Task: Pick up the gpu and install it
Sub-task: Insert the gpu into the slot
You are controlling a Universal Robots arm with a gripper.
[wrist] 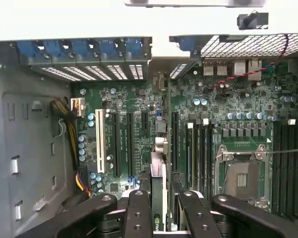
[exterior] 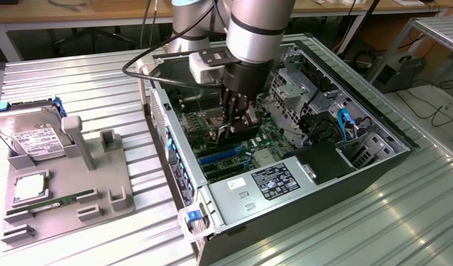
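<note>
While it stands edge-on over the green motherboard [wrist: 139, 134], the thin dark gpu card [wrist: 158, 193] sits clamped btwn the black gripper [wrist: 158, 210] fingers, closed tight on it, inside the open grey pc case [exterior: 374, 166]. Beside the case, on the exterior view's left, a grey parts holder [exterior: 101, 183] w/ silver hard drive [exterior: 31, 136].

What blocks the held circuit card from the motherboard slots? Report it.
Nothing visible. The pincer grips the thin dark circuit card edge-on above the green motherboard; the long black slots there lie bare. The yellow-and-black wire bundle sits aside.
</note>
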